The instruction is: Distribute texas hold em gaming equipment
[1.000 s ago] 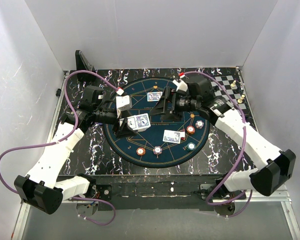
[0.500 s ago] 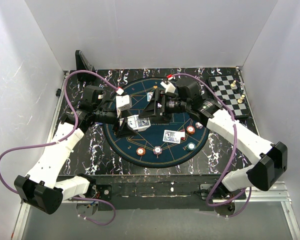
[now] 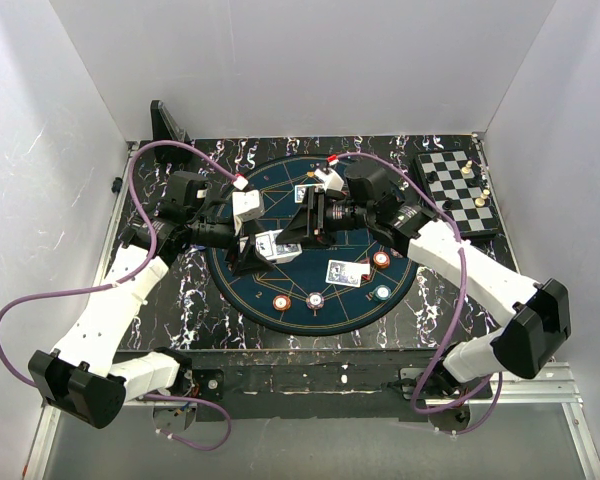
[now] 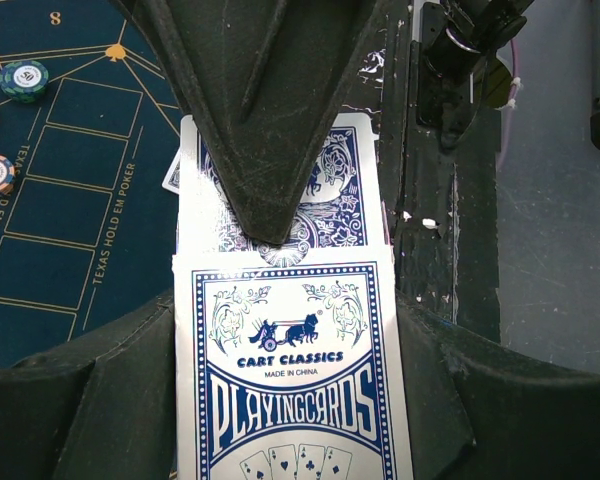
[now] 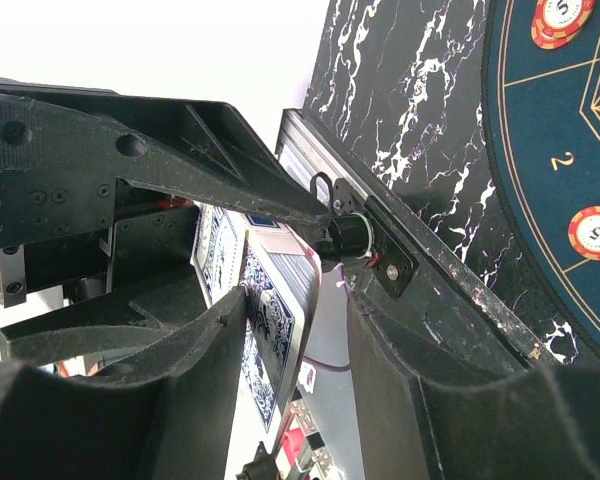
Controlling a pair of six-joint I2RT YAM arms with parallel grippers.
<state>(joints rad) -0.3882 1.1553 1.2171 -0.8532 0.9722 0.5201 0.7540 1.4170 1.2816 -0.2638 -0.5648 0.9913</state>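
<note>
Left gripper (image 3: 265, 248) pinches card deck (image 4: 290, 390) mid-bench; right gripper (image 3: 300, 230) seemingly spread astride its thin, slick, bendy top card (image 4: 325, 190), so take the protruding end.

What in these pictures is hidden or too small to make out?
1. Left wrist view: the blue-and-white playing-card box is cut off by the bottom edge; the right gripper's finger covers part of the blue-backed card behind it.
2. Right wrist view: whether the right gripper pinches any card; its own fingers block that.
3. Top view: numbers on striped poker chips, too small.
</note>
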